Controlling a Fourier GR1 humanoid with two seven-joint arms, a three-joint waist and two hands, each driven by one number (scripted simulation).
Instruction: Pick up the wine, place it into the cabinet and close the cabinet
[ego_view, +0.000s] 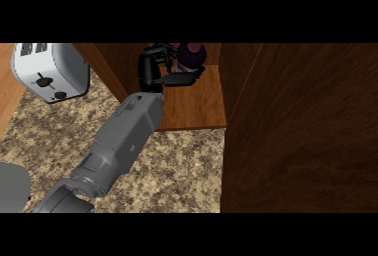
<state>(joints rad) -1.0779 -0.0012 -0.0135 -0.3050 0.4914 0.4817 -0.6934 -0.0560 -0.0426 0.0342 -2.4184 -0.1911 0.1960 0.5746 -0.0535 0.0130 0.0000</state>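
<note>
Our left robot hand (159, 67) grips the wine (190, 56) inside the cabinet (196, 107); next, we judge, release and close the door (303, 125).

Soft, even light on the speckled worktop (184, 165); the cabinet (295, 125) door and its inside sit dim, with a faint sheen on the toaster (48, 70).

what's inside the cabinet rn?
The wine stands on the cabinet shelf, with the left hand curled round it. The fingers cover its lower body; the rest of the shelf shows bare wood. The door hangs open.
</note>
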